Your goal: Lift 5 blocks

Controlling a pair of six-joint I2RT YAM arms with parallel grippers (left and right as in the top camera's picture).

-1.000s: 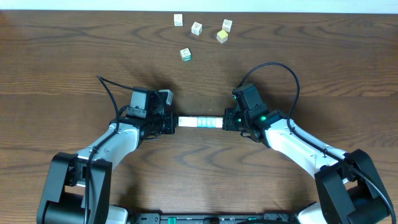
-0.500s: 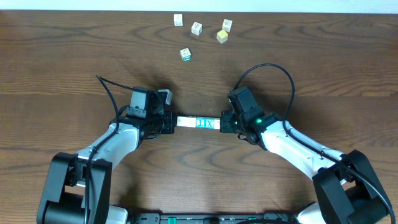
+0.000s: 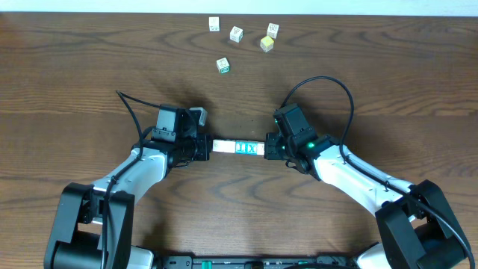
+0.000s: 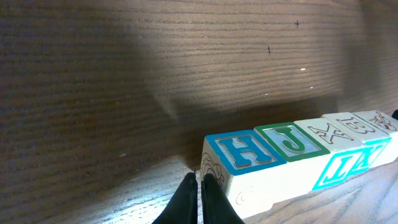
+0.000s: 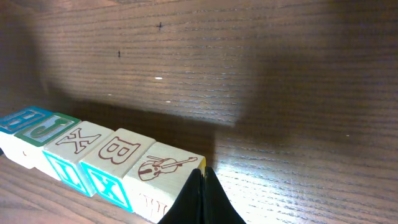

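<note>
Overhead, five blocks [image 3: 239, 147] form one straight row, its long axis running side to side between the left gripper [image 3: 208, 147] and right gripper [image 3: 268, 147]. Each gripper's fingers are pressed together, tips butted against an end block.

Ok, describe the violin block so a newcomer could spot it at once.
On the wooden table, a row of blocks is pressed between the left gripper and right gripper. The violin block is the end one at the right gripper; its neighbours carry letters.

Far blocks [image 3: 236, 33] too tiny to read, and the row [image 4: 292, 142] runs off both wrist views' edges.
</note>
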